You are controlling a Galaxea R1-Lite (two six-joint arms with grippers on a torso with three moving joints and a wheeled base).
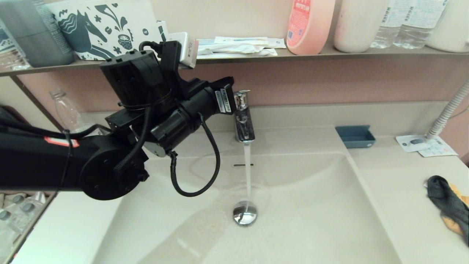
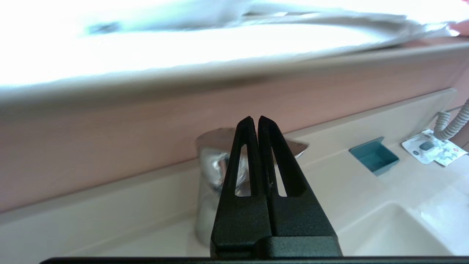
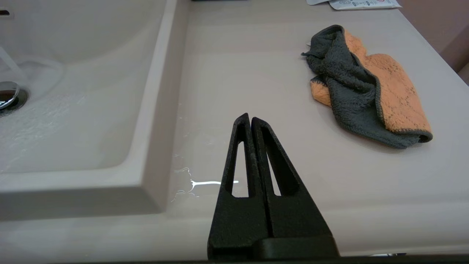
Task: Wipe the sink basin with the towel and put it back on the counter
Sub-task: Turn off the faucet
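Water runs from the chrome faucet [image 1: 243, 117] into the cream sink basin [image 1: 311, 205], hitting the round drain plug [image 1: 244, 212]. My left arm is raised beside the faucet. In the left wrist view my left gripper [image 2: 254, 119] is shut and empty, its tips just in front of the faucet [image 2: 212, 165] handle. The grey and orange towel [image 1: 449, 207] lies crumpled on the counter [image 1: 395, 176] at the far right. My right gripper [image 3: 250, 118] is shut and empty over the counter's front edge, short of the towel [image 3: 366, 88] and beside the basin [image 3: 73, 121].
A small blue tray [image 1: 354, 136] and a white paper packet [image 1: 414, 142] sit at the back right, by a ribbed hose [image 1: 447, 113]. A clear bottle [image 1: 67, 112] stands back left. The dark shelf [image 1: 329, 55] above holds bottles and boxes. A little water [image 3: 190, 183] lies on the counter.
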